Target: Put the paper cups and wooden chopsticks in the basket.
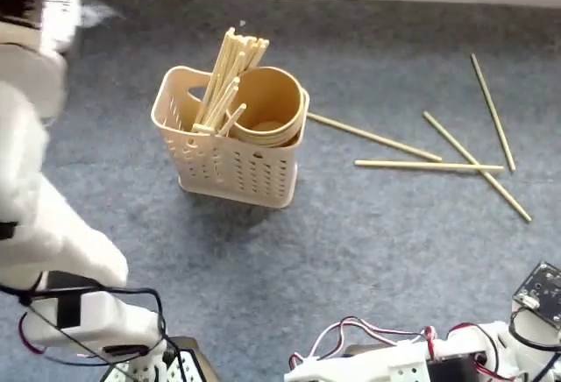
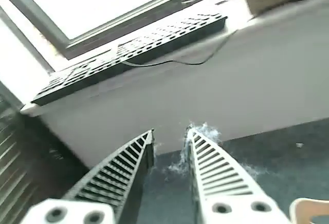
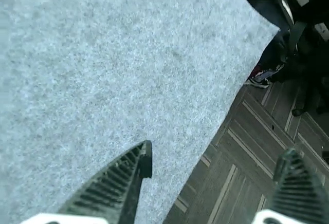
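A cream plastic basket (image 1: 230, 165) stands on the grey carpet left of centre. Stacked paper cups (image 1: 272, 102) sit in its right half, and a bundle of wooden chopsticks (image 1: 230, 71) leans in its left half. Several loose chopsticks (image 1: 429, 166) lie on the carpet to the right. My left gripper (image 2: 170, 134) is raised and points at a white wall, its fingers slightly apart and holding nothing. A corner of the basket (image 2: 310, 211) shows beside it. My right gripper (image 3: 216, 165) hangs wide open and empty over the carpet's edge.
The white left arm (image 1: 35, 224) rises along the left side. The right arm's base and wires (image 1: 412, 360) sit at the bottom edge. A wood-pattern floor (image 3: 241, 183) begins past the carpet edge. A windowsill with a keyboard (image 2: 133, 54) is beyond the wall.
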Controlling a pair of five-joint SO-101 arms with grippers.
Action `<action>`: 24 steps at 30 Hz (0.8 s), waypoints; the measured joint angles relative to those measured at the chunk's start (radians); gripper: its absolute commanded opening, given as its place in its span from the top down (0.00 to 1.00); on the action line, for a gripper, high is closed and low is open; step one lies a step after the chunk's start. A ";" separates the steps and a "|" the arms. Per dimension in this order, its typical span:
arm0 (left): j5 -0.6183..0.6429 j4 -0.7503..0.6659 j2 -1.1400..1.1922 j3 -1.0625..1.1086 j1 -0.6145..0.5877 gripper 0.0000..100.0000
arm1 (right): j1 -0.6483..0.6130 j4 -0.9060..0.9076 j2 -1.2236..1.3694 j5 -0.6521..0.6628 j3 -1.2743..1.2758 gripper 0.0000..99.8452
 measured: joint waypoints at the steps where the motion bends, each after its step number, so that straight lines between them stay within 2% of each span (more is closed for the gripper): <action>1: 0.014 -0.018 0.002 -0.002 -0.063 0.87 | -0.023 0.000 0.000 -0.025 -0.018 0.63; 6: 0.061 -0.103 0.072 0.107 -0.404 0.87 | -0.206 -0.018 -0.002 -0.153 -0.115 0.63; 10: 0.068 -0.109 0.221 0.287 -0.563 0.87 | -0.382 -0.081 0.075 -0.273 -0.190 0.63; 15: 0.069 -0.110 0.420 0.499 -0.614 0.87 | -0.514 -0.109 0.431 -0.361 -0.437 0.63; 20: 0.069 -0.104 0.555 0.649 -0.589 0.87 | -0.631 -0.074 0.993 -0.379 -0.862 0.63; 24: 0.074 -0.101 0.578 0.733 -0.532 0.87 | -0.723 -0.020 1.470 -0.408 -1.243 0.63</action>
